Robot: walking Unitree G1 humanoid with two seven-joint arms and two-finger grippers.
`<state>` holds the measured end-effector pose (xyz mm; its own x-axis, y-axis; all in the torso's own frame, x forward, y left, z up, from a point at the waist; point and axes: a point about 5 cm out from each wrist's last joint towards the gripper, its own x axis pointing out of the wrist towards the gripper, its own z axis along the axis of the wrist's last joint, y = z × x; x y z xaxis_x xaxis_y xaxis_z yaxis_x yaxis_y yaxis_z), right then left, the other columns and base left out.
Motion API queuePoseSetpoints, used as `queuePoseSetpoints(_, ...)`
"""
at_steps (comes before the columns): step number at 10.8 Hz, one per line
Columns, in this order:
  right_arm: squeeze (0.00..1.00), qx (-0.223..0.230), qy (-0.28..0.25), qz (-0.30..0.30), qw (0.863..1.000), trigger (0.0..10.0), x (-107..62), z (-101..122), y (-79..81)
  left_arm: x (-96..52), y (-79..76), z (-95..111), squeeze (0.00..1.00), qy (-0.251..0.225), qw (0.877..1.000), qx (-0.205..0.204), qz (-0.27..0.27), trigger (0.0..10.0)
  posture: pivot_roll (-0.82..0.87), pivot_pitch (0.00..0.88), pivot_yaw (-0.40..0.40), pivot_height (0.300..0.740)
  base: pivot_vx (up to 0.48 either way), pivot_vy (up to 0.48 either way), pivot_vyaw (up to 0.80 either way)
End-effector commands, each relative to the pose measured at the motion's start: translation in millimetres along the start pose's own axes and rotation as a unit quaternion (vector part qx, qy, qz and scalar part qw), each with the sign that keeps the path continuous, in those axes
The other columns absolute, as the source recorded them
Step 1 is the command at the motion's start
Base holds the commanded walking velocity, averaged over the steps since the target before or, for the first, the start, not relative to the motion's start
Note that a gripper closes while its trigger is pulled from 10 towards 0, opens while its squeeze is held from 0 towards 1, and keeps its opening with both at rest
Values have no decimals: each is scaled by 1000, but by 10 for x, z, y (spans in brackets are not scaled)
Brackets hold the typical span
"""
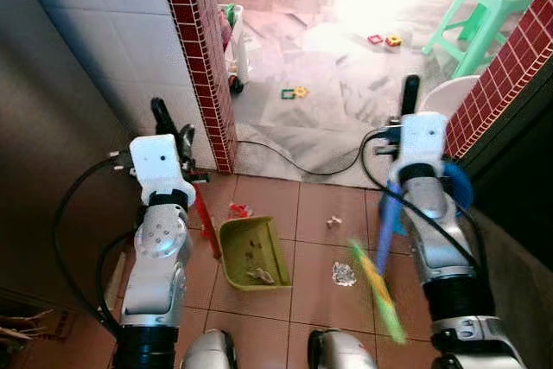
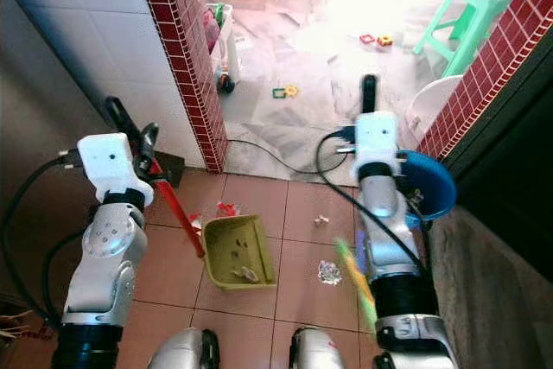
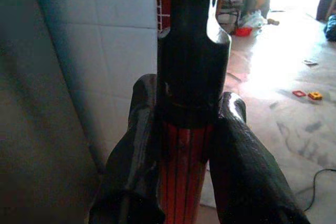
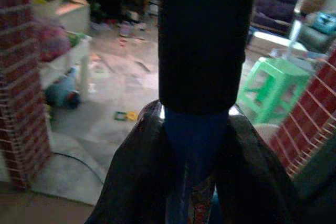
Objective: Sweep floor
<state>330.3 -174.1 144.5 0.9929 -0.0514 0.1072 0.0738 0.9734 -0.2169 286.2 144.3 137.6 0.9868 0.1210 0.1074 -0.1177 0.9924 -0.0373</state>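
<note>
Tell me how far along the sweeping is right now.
Partly done. The dustpan already holds some debris. The left gripper is shut on the dustpan's red handle, and the right gripper is shut on the broom handle. Left to sweep: a crumpled scrap, a small bit and a red scrap on the tiles.

I see a lived-in home: toys [image 1: 384, 40] litter the floor, a green plastic stool [image 1: 478, 16], a dark sofa [image 4: 277, 8] behind.

Both silver arms reach forward, bent; left gripper [image 3: 184, 156] and right gripper [image 4: 197, 150] each seemingly clamped tight.
</note>
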Motion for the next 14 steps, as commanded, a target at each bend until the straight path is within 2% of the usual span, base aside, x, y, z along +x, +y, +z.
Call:
queuePoseSetpoints(1, 0, -4, -50, 14, 999, 10000, 2, 197, 29, 1, -24, 28, 0, -18, 1000, -4, -2, 10000, -54, 58, 15, 740, 0, 0, 0)
queuePoseSetpoints(3, 0, 15, -30, 1, 999, 10000, -25, 96, 3, 15, -54, -75, 0, -1, 1000, -4, -16, 10000, -46, 67, 25, 740, 0, 0, 0)
queuePoseSetpoints(5, 0, 31, -26, 2, 999, 10000, -27, 94, 91, 23, -23, -121, 0, 6, 1000, 0, -22, 10000, -46, 86, 41, 740, 0, 0, 0)
queuePoseSetpoints(6, 0, 14, -21, -10, 1000, 10000, -25, 102, 114, 28, -57, -183, 0, 12, 1000, 5, -28, 10000, -57, 96, 45, 740, 0, 0, 0)
queuePoseSetpoints(9, 0, 27, 4, -25, 999, 10000, -9, 46, 101, 81, -174, -377, 0, 35, 998, 23, -37, 10000, -81, 104, 42, 740, 0, 0, 0)
queuePoseSetpoints(11, 0, 30, 7, -26, 999, 10000, 11, 66, 130, 138, -299, -487, 0, 52, 997, 7, -60, 10000, -95, 100, 40, 740, 0, 0, 0)
queuePoseSetpoints(13, 0, 71, 24, -34, 997, 10000, 31, 77, 154, 134, -438, -580, 0, 72, 994, -1, -84, 10000, -105, 101, 41, 740, 0, 0, 0)
queuePoseSetpoints(14, 0, 119, 41, -45, 991, 10000, 53, 82, 164, 136, -477, -627, 0, 80, 993, -6, -87, 10000, -107, 104, 42, 740, 0, 0, 0)
